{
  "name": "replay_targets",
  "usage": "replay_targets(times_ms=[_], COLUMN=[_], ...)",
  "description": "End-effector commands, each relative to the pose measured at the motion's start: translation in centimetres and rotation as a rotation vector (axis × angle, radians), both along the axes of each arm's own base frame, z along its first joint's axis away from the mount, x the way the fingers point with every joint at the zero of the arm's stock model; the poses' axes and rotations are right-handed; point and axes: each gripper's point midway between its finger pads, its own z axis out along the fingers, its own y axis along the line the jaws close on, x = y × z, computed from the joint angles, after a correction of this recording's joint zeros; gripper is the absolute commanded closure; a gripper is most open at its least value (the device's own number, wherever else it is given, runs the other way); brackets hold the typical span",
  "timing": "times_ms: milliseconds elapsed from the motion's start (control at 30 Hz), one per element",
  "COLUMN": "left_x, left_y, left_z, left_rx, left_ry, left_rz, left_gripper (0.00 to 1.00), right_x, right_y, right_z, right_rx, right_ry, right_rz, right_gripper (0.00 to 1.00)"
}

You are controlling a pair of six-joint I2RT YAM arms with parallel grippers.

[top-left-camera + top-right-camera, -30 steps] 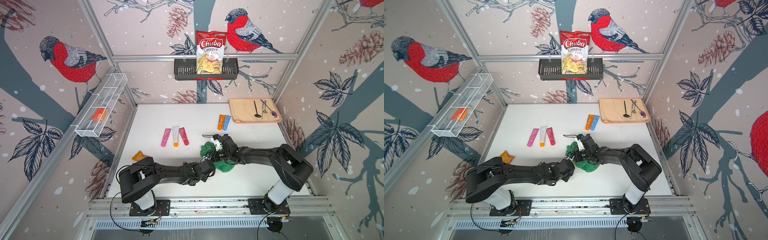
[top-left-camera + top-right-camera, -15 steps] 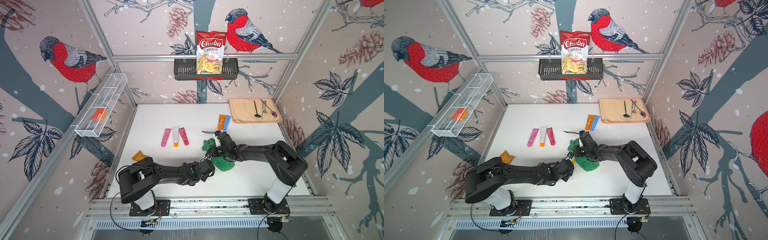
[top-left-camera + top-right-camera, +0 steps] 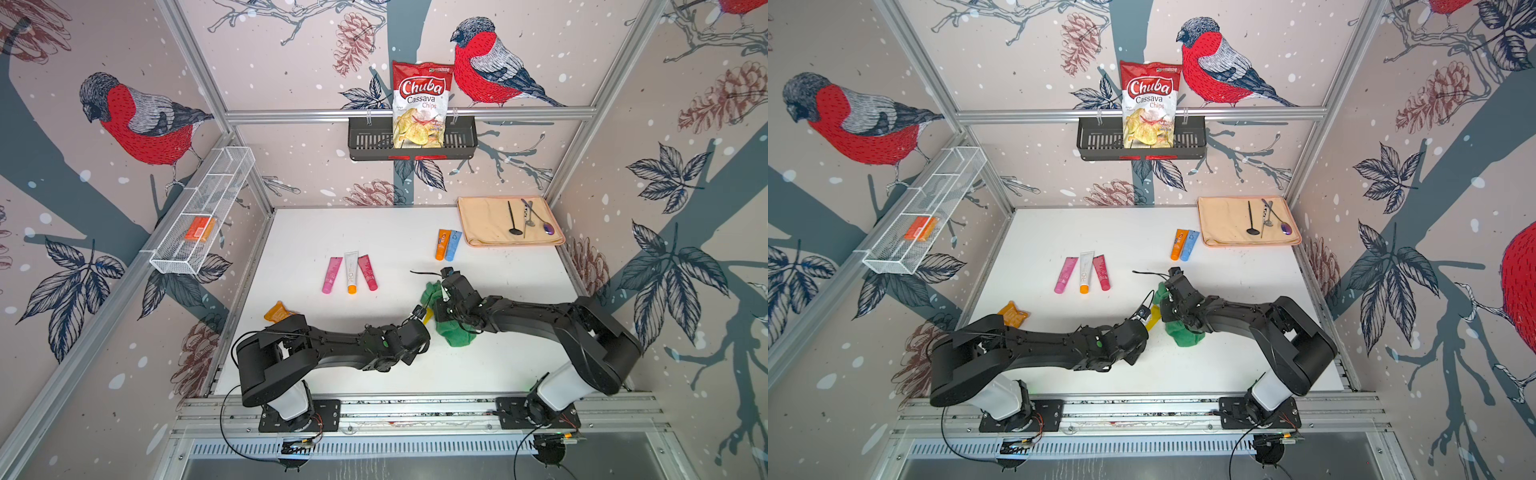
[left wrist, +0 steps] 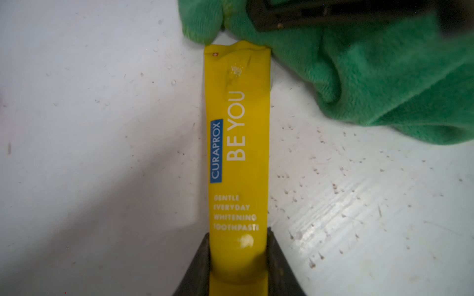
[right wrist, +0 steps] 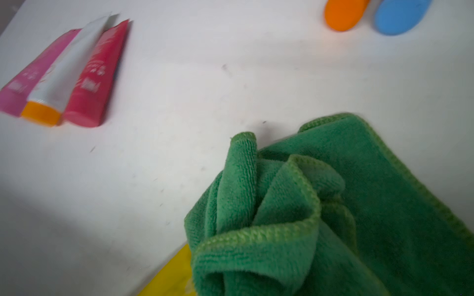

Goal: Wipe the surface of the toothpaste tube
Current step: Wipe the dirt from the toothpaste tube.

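A yellow toothpaste tube [image 4: 237, 153] lies on the white table, also seen in both top views [image 3: 427, 314] [image 3: 1153, 318]. My left gripper [image 4: 237, 233] is shut on its cap end, one finger on each side. A bunched green cloth [image 4: 372, 77] [image 5: 320, 217] [image 3: 457, 332] sits at the tube's crimped far end and touches it. My right gripper [image 3: 441, 305] is shut on this cloth. Its fingers are buried in the folds in the right wrist view. One dark finger [image 4: 307, 12] shows over the cloth in the left wrist view.
Pink, white and red tubes [image 3: 351, 272] lie side by side at mid-table, and orange and blue tubes [image 3: 448, 244] lie further back. A beige mat [image 3: 482, 224] with utensils sits back right. An orange packet [image 3: 277, 311] lies near the left arm.
The right gripper and the cloth have moved to the right, uncovering more of the tube. The left arm and the tube have stayed where they were.
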Motion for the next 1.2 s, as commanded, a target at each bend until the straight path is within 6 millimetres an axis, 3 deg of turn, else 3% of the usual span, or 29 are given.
replay_targets(times_ms=[0,167,333,467,600,800,933,1067,1167], left_x=[-0.8,-0.7,-0.8,-0.9,-0.9,-0.9,-0.9,-0.9,-0.8], left_y=[0.0,-0.1,-0.1,-0.2,-0.3,-0.2,-0.2,-0.2,-0.2], left_z=[-0.7,-0.7,-0.6,-0.6,-0.5,-0.5,-0.5,-0.5,-0.3], left_rx=[0.015,0.02,0.013,0.011,0.005,0.003,0.001,0.001,-0.003], left_ry=[0.037,0.038,0.037,0.04,0.04,0.037,0.036,0.035,0.032], left_rz=[-0.029,-0.032,-0.035,-0.041,-0.048,-0.045,-0.042,-0.041,-0.04], left_gripper=[0.83,0.83,0.83,0.83,0.83,0.83,0.83,0.83,0.83], right_x=[-4.1,-5.4,-4.1,-0.9,1.9,3.3,2.2,-0.2,-2.2], right_y=[2.9,4.0,3.0,-0.3,-3.3,-5.6,-3.8,0.9,3.2], right_z=[1.2,1.9,-0.4,-2.9,-3.1,-4.2,-4.0,-0.8,1.5], right_rx=[0.145,0.227,0.161,-0.038,-0.173,-0.306,-0.222,0.011,0.12], right_ry=[0.109,0.127,0.143,0.12,0.078,0.073,0.096,0.109,0.11], right_rz=[0.169,0.223,0.167,0.024,-0.094,-0.166,-0.1,0.058,0.152], right_gripper=[0.91,0.91,0.92,0.92,0.92,0.92,0.92,0.92,0.91])
